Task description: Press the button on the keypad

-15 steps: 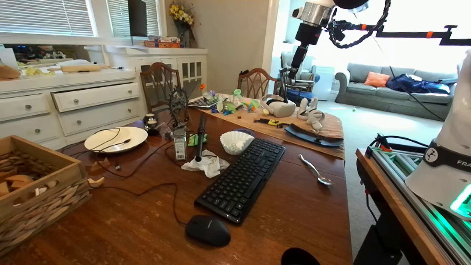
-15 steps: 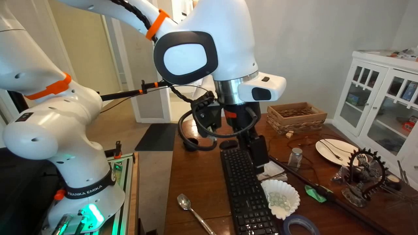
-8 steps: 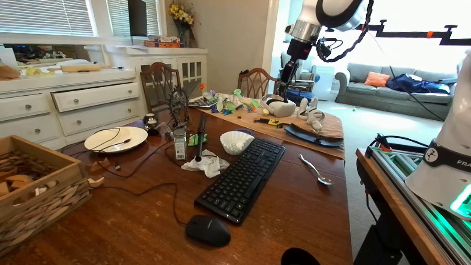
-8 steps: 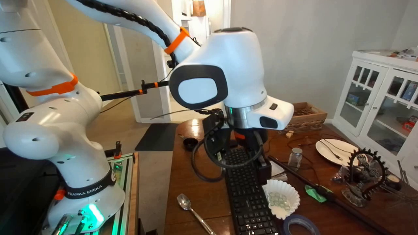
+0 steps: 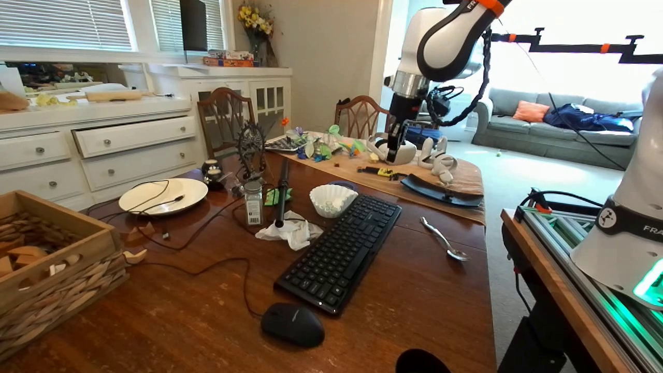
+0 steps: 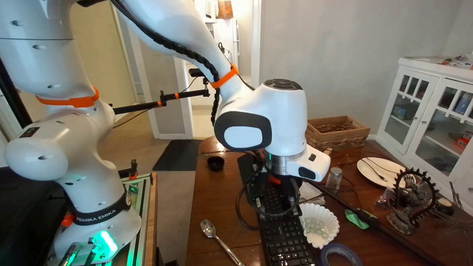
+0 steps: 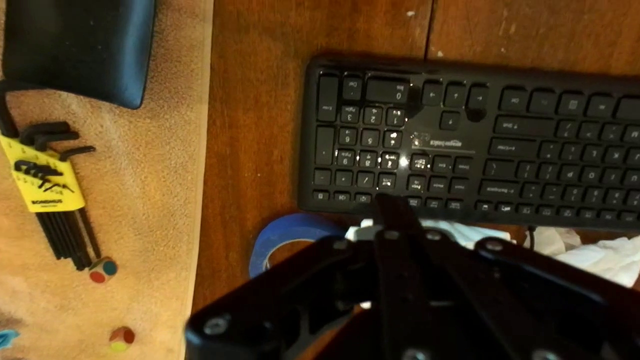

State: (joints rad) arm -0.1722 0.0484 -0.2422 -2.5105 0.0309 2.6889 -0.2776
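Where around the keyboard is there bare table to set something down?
Bare table lies between the keyboard and the spoon; another patch lies between the basket, the mouse and its cable. It's crowded on the keyboard's opposite side: bowl, tissue and tape.

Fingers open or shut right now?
Shut: in the wrist view the fingers meet at their tips, with no gap visible between them there.

The worktop (image 5: 414,295) carries one keyboard (image 5: 342,254), one mouse (image 5: 292,325), one spoon (image 5: 442,239), one white plate (image 5: 189,190), one basket (image 5: 67,305) and one tape roll (image 7: 300,225).
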